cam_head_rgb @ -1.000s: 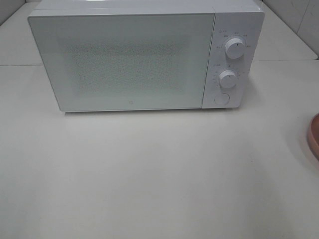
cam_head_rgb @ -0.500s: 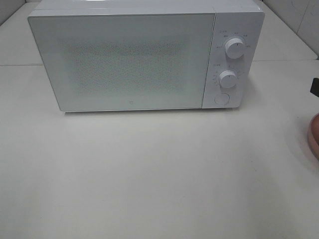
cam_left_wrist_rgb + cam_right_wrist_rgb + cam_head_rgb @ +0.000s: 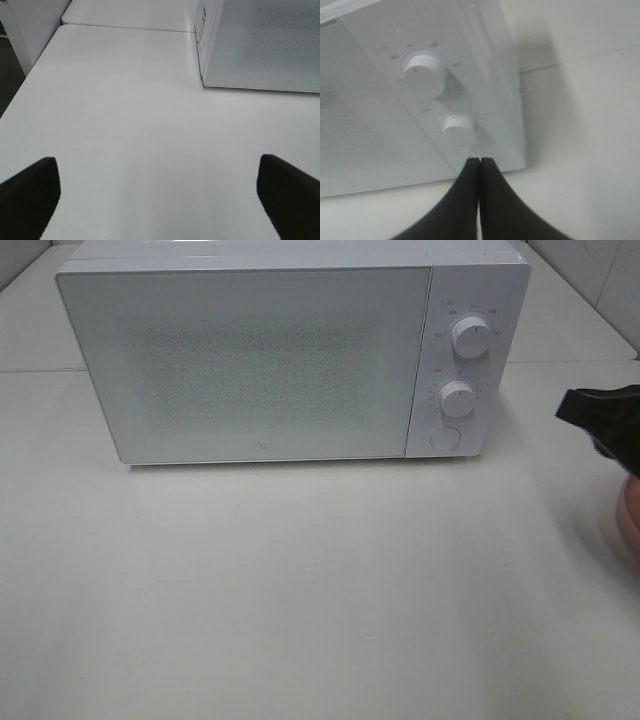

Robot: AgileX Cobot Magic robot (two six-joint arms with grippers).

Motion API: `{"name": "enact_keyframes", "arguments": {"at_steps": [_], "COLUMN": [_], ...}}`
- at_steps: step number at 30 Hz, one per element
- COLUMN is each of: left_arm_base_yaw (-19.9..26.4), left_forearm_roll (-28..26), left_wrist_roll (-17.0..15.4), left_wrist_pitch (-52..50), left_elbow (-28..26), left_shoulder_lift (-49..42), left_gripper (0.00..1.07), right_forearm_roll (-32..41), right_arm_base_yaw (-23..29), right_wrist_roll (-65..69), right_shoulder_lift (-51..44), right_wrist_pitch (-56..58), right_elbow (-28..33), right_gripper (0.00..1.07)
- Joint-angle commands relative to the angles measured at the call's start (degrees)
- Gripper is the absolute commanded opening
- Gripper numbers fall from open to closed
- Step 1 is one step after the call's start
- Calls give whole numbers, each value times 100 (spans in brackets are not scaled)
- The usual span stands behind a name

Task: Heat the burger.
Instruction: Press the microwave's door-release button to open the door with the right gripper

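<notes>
The burger is out of view. A white microwave (image 3: 250, 360) stands at the back of the table with its door closed; the left wrist view shows its near corner (image 3: 260, 45). My right gripper (image 3: 565, 408) reaches in from the right edge, shut and empty, its tip level with the panel's round button (image 3: 444, 438) and a short way to its right. In the right wrist view its closed fingertips (image 3: 480, 161) point at the panel just below the lower knob (image 3: 459, 130). My left gripper (image 3: 160, 200) hangs open over bare table, left of the microwave.
A pinkish-brown plate (image 3: 632, 525) shows only its rim at the right edge, partly under the right arm. The panel carries an upper knob (image 3: 471, 336) and a lower knob (image 3: 457, 398). White tabletop (image 3: 300, 590) spreads in front of the microwave.
My right gripper has come into the overhead view from the right edge and moved left toward the microwave's panel, now covering part of the plate. The left gripper is unchanged.
</notes>
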Motion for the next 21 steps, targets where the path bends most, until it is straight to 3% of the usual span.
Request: {"name": "enact_keyframes", "arguments": {"at_steps": [1, 2, 5, 6, 9, 15, 21], "left_arm_base_yaw": [-6, -6, -6, -6, -6, -6, -6], "left_forearm_roll": [-17, -17, -17, -17, -17, -17, -17], "left_wrist_roll": [0, 0, 0, 0, 0, -6, -6], "left_wrist_pitch": [-11, -11, -11, -11, -11, -11, -11], "left_elbow": [11, 11, 11, 11, 11, 11, 11], "left_shoulder_lift": [-97, -97, -97, -97, -97, -97, -97], "left_gripper": [102, 102, 102, 102, 102, 102, 102], "right_forearm_roll": [1014, 1633, 1891, 2361, 2756, 2699, 2796], "right_arm_base_yaw": [625, 957, 1134, 1438, 1656, 1696, 1696], "right_wrist_roll": [372, 630, 842, 1324, 2023, 3484, 4137], "right_shoulder_lift": [447, 716, 865, 1129, 1530, 2298, 2813], "right_wrist_pitch": [-252, -579, -802, -1180, -1501, -1593, -1610], "right_elbow": [-52, -52, -57, -97, -206, -636, -940], "right_gripper": [0, 0, 0, 0, 0, 0, 0]}}
